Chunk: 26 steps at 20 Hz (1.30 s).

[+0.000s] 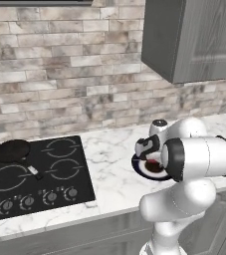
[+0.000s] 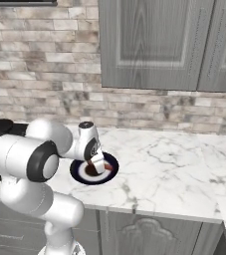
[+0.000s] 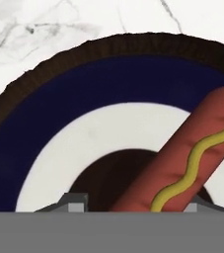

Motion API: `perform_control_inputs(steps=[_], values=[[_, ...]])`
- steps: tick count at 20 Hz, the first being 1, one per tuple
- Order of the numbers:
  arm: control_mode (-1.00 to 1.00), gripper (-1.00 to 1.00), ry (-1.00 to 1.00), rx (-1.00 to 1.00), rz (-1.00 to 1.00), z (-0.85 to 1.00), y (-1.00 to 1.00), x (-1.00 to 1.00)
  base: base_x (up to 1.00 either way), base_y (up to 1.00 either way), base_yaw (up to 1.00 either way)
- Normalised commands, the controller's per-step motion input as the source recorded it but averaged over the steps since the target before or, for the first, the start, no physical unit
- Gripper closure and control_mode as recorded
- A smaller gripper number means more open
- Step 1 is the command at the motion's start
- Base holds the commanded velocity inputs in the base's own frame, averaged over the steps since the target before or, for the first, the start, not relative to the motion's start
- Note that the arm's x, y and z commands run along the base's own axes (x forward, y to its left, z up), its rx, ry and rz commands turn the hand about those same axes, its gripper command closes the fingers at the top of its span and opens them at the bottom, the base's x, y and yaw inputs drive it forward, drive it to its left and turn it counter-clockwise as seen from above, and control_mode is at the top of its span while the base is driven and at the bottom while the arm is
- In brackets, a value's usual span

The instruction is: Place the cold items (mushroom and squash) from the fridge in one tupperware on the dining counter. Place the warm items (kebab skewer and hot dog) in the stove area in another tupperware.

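Note:
A hot dog [image 3: 192, 153] with a wavy mustard line lies slanted across a round plate [image 3: 84, 84] with a dark blue band, white ring and brown centre. The plate [image 1: 140, 171] sits on the marble counter right of the stove. My gripper [image 3: 135, 205] points straight down onto it, open, with a fingertip [image 3: 76, 201] on each side of the sausage's lower end. A gap shows between the left tip and the sausage. The gripper [image 2: 95, 167] hovers just over the plate [image 2: 75, 172]. The mushroom, squash, kebab skewer, fridge and tupperware are out of view.
A black cooktop [image 1: 35, 174] with front knobs holds a black pan [image 1: 12, 149] on its back left burner. Grey wall cabinets [image 2: 154, 45] hang above the counter. Bare marble [image 2: 184, 164] stretches to the right of the plate.

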Motion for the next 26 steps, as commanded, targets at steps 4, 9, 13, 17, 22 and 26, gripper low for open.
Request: perform_control_inputs(steps=[4, 9, 13, 17, 22, 26], values=[[-1.00, 1.00, -0.11, 0.00, 0.00, 0.23, 0.00, -0.31, 0.00, 0.00, 0.00], [-1.00, 1.00, -0.11, 0.00, 0.00, 0.38, 0.00, -0.29, 0.00, 0.00, 0.00], [-1.00, 1.00, -0.07, -0.01, 0.00, 0.55, 0.05, -0.25, 0.00, 0.00, 0.00], [-1.00, 1.00, -0.03, 0.00, 0.00, 0.58, 0.04, -0.29, 0.00, 0.00, 0.00], [-1.00, 1.00, -0.03, -0.01, 0.00, 0.62, 0.04, -0.31, 0.00, 0.00, 0.00], [-1.00, 1.00, -0.01, 0.00, 0.00, 0.64, 0.01, -0.37, 0.00, 0.00, 0.00]])
